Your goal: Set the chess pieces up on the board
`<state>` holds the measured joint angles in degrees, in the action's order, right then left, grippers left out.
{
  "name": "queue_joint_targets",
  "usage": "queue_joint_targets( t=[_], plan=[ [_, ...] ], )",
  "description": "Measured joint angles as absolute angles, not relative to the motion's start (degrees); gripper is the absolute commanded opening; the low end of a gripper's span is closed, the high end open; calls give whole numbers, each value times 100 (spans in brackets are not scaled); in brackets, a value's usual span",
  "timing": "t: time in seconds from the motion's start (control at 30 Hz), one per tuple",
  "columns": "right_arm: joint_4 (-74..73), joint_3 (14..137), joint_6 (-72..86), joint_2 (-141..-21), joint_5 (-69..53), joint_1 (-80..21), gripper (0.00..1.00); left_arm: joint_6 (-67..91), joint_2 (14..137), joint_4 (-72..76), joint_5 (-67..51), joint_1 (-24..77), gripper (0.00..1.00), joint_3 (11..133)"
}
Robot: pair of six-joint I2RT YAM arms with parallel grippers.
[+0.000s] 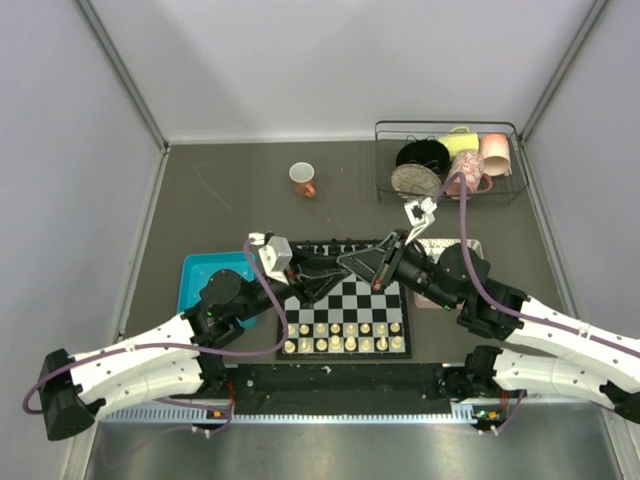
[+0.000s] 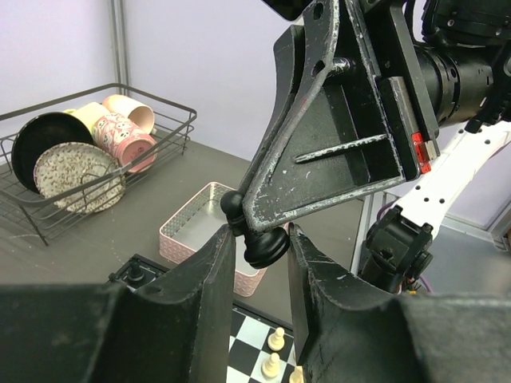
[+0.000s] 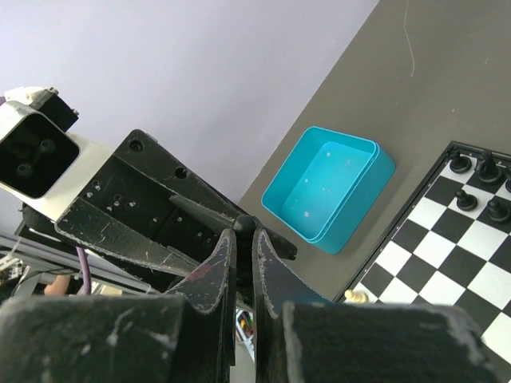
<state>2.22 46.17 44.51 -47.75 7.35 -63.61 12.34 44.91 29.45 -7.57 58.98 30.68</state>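
Pinching a light, slippery black pawn (image 2: 266, 246)
Head clamped by right fingers (image 3: 214, 271); left fingers (image 2: 209, 287) stand narrow around the base, contact unclear.

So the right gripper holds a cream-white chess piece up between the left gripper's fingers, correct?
Not quite: the piece is black, as the left wrist view shows. The right gripper does hold it up between the fingers of the left gripper.

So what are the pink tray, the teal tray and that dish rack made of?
Pink tray: probably plastic, matte, with woven-look moulded walls. Teal tray: likely plastic, smooth and slightly glossy. Dish rack: thin dark wire, seemingly coated metal.
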Motion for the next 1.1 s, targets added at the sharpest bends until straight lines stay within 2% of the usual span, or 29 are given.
queue_joint_targets(
  t=[0.2, 0.53, 0.8, 1.1],
  plan=[
    [270, 4619, 4294, -4775, 617, -6361, 0, 1225, 4473, 2930, -764, 5900, 20, 3076],
    [294, 4711, 3988, -4768, 368, -6359, 28, 1094, 4436, 2814, -886, 5898, 21, 3168],
    [119, 4851, 3809, -4689, 183, -6364, 36, 969, 4451, 2670, -1070, 5898, 21, 3297],
    [-845, 5389, 3426, -4530, 436, -6460, 44, 768, 4571, 2434, -1282, 5898, 21, 3505]
  ],
)
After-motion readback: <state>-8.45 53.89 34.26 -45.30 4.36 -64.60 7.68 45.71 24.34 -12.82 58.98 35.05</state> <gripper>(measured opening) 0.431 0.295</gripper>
